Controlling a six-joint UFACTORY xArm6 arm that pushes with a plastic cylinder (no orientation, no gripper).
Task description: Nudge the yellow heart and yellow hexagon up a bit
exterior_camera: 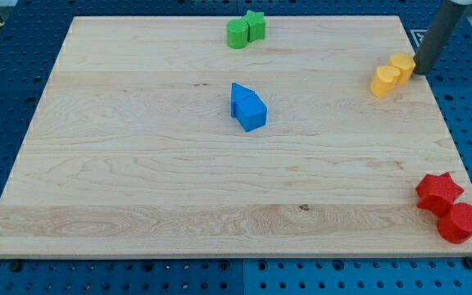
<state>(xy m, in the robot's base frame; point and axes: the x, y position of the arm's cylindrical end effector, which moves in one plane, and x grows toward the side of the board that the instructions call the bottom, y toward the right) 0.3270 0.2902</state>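
camera view: you've got my tip [422,72] touching the yellow hexagon block [402,65], with the yellow heart block [385,80] right beside it, near the pale wooden board [138,164]'s right edge. no jaws here, just a rod.

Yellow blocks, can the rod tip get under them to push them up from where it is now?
Probably not directly. My tip sits at the view's right of the yellow hexagon, touching or nearly so, with the yellow heart beyond it. It would first have to swing round to their lower side, where nothing lies in the way.
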